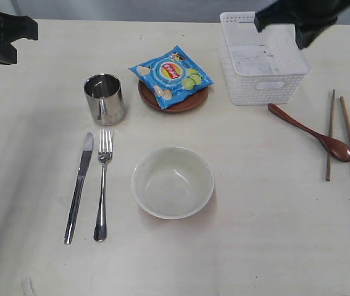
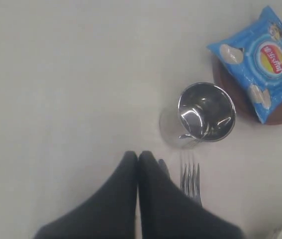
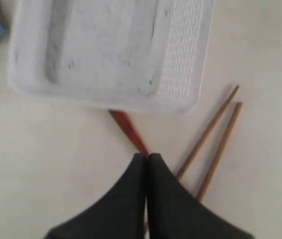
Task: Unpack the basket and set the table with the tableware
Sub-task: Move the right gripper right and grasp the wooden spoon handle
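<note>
The white basket (image 1: pixel 262 58) stands at the far right with nothing in it. On the table (image 1: pixel 255 234) lie the steel knife (image 1: pixel 79 187) and fork (image 1: pixel 103 184), with the steel cup (image 1: pixel 105 98) beyond them and the off-white bowl (image 1: pixel 172 182) in the middle. A brown plate (image 1: pixel 184 102) carries a blue chip bag (image 1: pixel 171 76). The wooden spoon (image 1: pixel 310 131) and two chopsticks (image 1: pixel 341 139) lie right of the bowl. My left gripper (image 2: pixel 138 156) hangs shut and empty high over the far left of the table. High over the basket's near side, my right gripper (image 3: pixel 147 157) is shut with nothing in it.
The basket (image 3: pixel 111 50) shows a bare floor in the right wrist view, with the spoon handle (image 3: pixel 129 130) and chopsticks (image 3: pixel 215 137) beside it. The cup (image 2: pixel 205 112) and chip bag (image 2: pixel 262 59) appear in the left wrist view.
</note>
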You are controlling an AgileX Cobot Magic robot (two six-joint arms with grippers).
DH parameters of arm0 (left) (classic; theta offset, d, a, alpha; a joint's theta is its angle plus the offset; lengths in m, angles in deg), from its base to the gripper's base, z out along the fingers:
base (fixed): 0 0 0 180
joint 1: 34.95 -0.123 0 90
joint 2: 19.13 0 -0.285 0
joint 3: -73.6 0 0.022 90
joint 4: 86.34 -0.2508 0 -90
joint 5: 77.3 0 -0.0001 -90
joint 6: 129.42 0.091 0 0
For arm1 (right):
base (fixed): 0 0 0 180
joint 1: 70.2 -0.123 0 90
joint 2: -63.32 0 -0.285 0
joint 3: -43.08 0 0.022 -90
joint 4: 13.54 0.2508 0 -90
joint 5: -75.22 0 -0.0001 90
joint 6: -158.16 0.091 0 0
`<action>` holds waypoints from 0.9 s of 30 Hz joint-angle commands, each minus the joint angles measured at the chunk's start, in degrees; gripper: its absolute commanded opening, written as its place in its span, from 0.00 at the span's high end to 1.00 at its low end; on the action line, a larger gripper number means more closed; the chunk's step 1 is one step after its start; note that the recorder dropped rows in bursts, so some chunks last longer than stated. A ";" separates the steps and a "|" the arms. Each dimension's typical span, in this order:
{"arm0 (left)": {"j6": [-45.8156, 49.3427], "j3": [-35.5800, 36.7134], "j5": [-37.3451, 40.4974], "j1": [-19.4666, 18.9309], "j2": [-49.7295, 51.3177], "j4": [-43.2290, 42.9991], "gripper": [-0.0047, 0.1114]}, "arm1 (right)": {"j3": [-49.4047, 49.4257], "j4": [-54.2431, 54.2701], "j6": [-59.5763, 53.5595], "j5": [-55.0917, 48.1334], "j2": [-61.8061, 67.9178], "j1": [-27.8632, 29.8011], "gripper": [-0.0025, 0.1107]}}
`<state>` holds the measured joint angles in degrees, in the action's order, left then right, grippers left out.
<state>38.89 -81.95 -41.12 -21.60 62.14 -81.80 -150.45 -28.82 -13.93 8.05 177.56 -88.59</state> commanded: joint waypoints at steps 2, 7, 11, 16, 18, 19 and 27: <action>0.98 0.43 -0.11 1.79 -0.04 0.43 0.96 | 14.37 -1.14 -3.39 3.44 -2.26 2.61 0.98; 1.34 0.43 -0.11 4.03 -0.04 0.17 0.96 | 23.39 5.74 -12.52 10.79 -4.57 9.81 0.98; 1.34 0.43 -0.11 4.03 -0.04 0.17 0.96 | 26.25 19.11 -32.15 13.09 -5.98 16.68 0.98; 1.34 0.43 -0.11 4.03 -0.04 0.17 0.96 | 26.25 24.18 -43.75 16.13 -5.58 19.98 0.91; 1.34 0.43 -0.06 4.05 -0.04 0.33 0.96 | 26.13 24.18 -45.60 16.36 -4.31 19.98 0.80; 1.34 0.43 -0.06 4.05 -0.04 0.33 0.96 | 26.13 23.99 -45.59 17.06 -3.37 19.72 0.73; 1.34 0.43 -0.06 4.05 -0.04 0.33 0.96 | 24.04 21.20 -45.71 19.74 3.20 19.30 0.62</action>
<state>40.09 -81.95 -41.12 -17.81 62.14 -81.80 -124.77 -6.73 -58.92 27.10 178.89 -69.26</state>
